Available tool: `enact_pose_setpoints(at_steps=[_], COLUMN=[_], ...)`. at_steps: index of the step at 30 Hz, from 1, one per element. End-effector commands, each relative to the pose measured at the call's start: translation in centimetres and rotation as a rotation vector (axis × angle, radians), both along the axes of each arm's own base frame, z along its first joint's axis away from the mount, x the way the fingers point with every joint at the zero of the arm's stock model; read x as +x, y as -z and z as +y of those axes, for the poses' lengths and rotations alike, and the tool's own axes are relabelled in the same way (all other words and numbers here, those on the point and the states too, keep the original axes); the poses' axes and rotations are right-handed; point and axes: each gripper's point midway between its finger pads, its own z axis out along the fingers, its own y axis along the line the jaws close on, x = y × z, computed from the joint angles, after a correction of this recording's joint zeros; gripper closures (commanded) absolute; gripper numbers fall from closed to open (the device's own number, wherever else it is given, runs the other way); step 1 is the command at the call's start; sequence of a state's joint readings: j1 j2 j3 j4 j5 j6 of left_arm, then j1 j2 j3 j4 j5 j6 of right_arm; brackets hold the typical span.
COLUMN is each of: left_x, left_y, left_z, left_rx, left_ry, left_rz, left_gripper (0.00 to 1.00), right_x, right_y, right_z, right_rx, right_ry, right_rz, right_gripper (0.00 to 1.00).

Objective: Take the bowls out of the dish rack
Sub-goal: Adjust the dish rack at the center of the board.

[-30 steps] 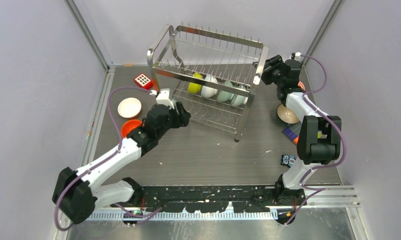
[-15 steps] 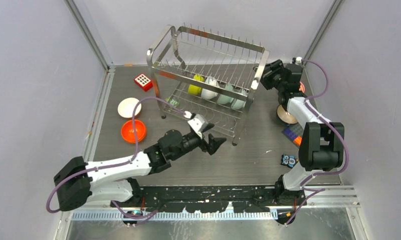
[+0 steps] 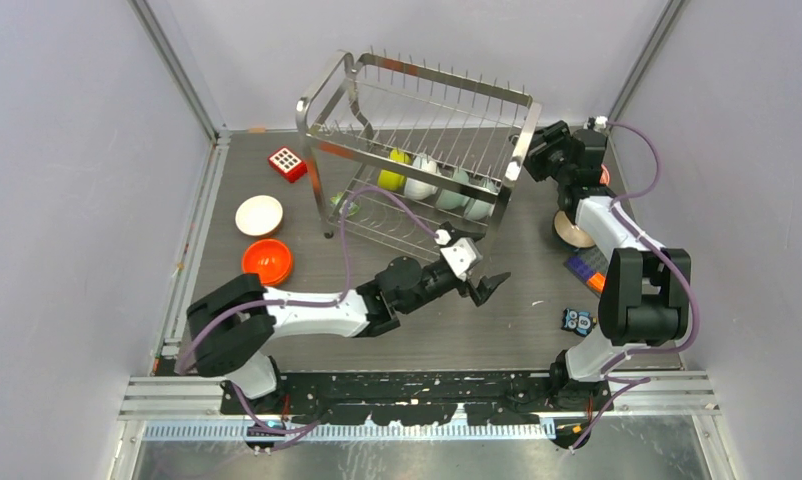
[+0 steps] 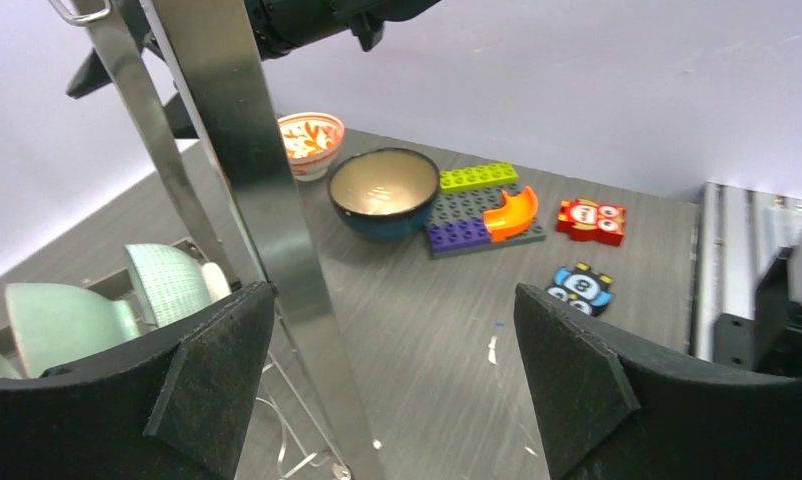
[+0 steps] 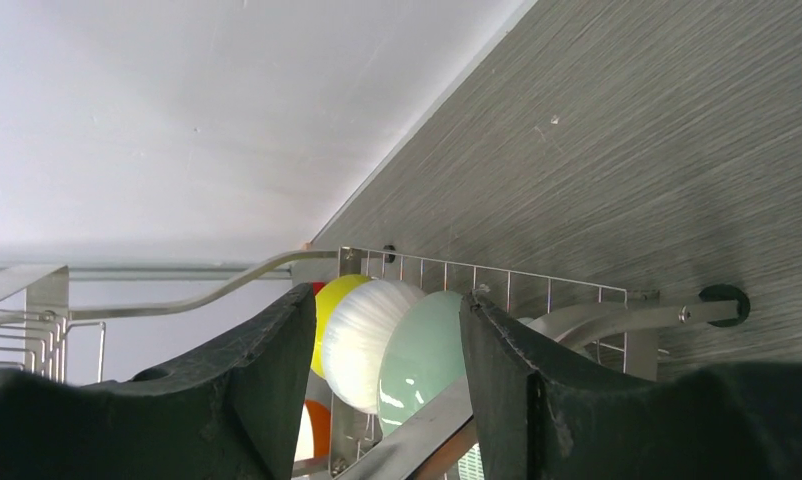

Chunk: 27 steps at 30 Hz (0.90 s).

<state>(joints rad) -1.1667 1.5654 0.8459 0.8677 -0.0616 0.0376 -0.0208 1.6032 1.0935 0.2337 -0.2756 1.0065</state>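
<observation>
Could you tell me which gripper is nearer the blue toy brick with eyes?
Left. The left gripper hangs just left of the blue toy brick, by the dish rack's front leg; the right gripper is much farther back, at the rack's upper right end.

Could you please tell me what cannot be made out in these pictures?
- Right wrist view: part of the dish rack; the right gripper's fingers cover it.
- Top view: bowl beside the right arm, partly behind it.
- Left wrist view: teal bowls in the rack, lower parts behind the left gripper.
</observation>
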Motion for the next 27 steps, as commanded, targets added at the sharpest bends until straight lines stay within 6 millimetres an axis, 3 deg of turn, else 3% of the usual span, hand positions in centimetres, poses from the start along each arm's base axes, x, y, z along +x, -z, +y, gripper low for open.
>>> enact_pose_setpoints(at_steps=[1, 6, 11, 18, 23, 27], left_x=[2.3, 3.5, 5.0, 4.8, 5.0, 5.1], left_y=[-4.2, -4.2, -4.2, -3.7, -3.3, -3.1], left_z=[-0.6, -0.8, 0.0, -0.6, 0.0, 0.8], left_rx=[-0.141, -0.154, -0.169, -0.163, -0.169, -0.162], left_ry=[-0.102, -0.162, -0.258, -0.230, -0.253, -0.278], left_rz=[-0.098, -0.100, -0.110, -0.103, -0.098, -0.100], left_gripper=[0.13, 0.23, 0.19, 0.51, 0.60, 0.75], right_x=[-1.3, -1.5, -1.7, -2.6, -3.3, -4.1], right_y=[-2.7, -3.0, -2.8, -2.9, -2.9, -2.9], right_z=[0.7, 0.6, 0.5, 0.1, 0.0, -0.2], right_rx=[-0.003, 0.002, -0.005, -0.041, -0.054, -0.072], right_ry=[-0.030, -0.025, -0.015, -0.008, -0.005, 0.002], right_rz=[-0.055, -0.060, -0.059, -0.058, -0.060, -0.062], right_gripper=[0.40, 0.40, 0.40, 0.40, 0.40, 0.40])
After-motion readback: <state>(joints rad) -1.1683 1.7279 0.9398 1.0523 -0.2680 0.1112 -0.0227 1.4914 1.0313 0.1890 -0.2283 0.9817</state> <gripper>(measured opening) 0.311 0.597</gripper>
